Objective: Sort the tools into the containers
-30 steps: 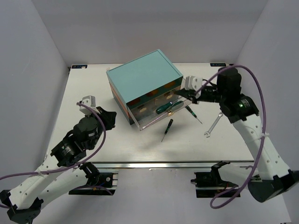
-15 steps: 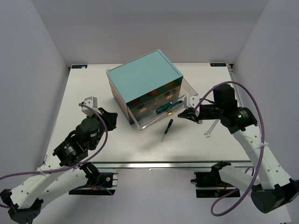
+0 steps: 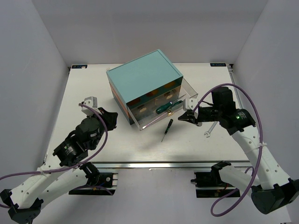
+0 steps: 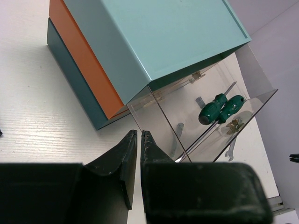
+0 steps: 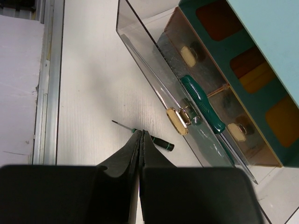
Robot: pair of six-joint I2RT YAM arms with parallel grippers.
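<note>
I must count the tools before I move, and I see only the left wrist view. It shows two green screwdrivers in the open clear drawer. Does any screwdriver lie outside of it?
Observer: Yes. One small screwdriver lies on the table in front of the open drawer, apart from it.
Operator: Where is the right arm?
Observer: The right gripper hangs close to the drawer's front, its tips pointing toward that screwdriver.
Operator: Does it hold something?
Observer: In the right wrist view its fingers are shut, with nothing seen between them.
</note>
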